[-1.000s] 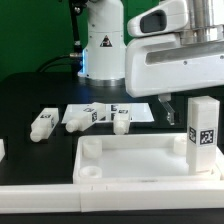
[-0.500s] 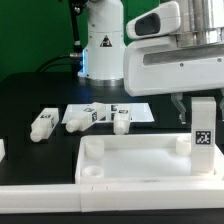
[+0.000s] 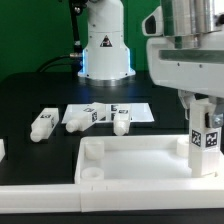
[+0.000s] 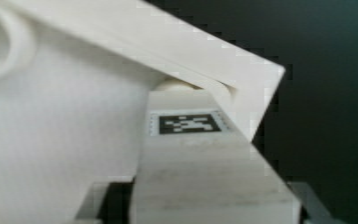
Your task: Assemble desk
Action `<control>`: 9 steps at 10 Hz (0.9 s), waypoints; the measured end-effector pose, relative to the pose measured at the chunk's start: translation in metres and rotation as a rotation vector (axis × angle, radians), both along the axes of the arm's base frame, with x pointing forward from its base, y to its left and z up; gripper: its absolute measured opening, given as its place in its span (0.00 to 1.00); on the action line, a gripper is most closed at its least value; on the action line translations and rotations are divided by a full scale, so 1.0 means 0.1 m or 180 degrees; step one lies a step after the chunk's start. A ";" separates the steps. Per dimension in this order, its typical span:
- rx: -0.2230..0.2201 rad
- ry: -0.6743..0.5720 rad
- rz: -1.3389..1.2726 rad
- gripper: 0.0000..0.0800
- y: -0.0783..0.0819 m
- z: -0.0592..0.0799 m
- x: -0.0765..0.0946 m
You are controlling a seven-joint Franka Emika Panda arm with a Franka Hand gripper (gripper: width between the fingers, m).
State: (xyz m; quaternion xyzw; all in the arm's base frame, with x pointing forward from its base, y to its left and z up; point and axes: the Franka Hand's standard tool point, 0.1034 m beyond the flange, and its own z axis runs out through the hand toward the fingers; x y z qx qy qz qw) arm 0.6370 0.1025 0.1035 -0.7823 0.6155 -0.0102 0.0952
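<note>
The white rimmed tabletop lies upside down at the front, with round sockets in its corners. One white leg with a square tag stands upright in the corner at the exterior view's right. My gripper is over this leg, with a finger on each side of its upper part, shut on it. In the wrist view the leg fills the space between my fingers, its end at the tabletop corner. The gripper is at that frame's edge.
Three loose white legs lie on the black table behind the tabletop. The marker board lies beneath and beside them. The robot base stands at the back. A white part edge shows at the exterior view's left.
My gripper has closed on the upright leg. The leg has turned about its upright axis. The loose legs have not moved.
</note>
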 end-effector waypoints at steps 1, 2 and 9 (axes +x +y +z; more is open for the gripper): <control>0.0065 0.0024 -0.0201 0.36 0.01 0.00 -0.01; 0.0060 0.0023 -0.0185 0.36 0.03 0.00 -0.01; -0.0393 -0.0329 0.2447 0.80 0.02 0.03 0.02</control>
